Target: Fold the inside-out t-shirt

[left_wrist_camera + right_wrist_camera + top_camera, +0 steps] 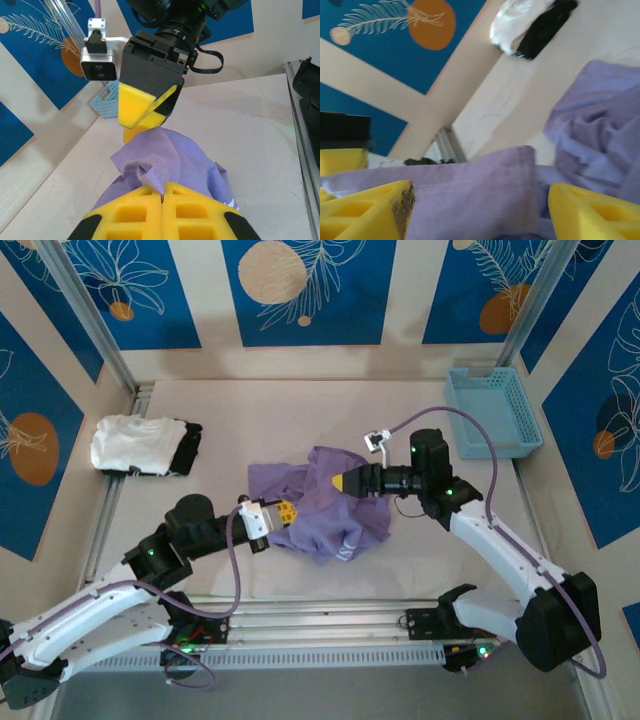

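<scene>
The inside-out t-shirt (322, 508) lies crumpled in a lavender heap at the middle of the table. My left gripper (288, 512) reaches in from the left and is shut on a ribbed edge of the shirt (150, 177), which sticks up from between the yellow pads (190, 210). My right gripper (345, 481) comes in from the right, over the top of the heap. In the right wrist view its jaws (480, 200) stand wide apart. A hemmed fold of the shirt (485, 185) lies across the gap between them, pinched by neither finger.
A folded white garment (130, 443) with a black one (188, 448) beside it lies at the far left. A light blue basket (495, 412) stands at the back right. Aluminium rails (320, 615) run along the near edge, with bare table around the shirt.
</scene>
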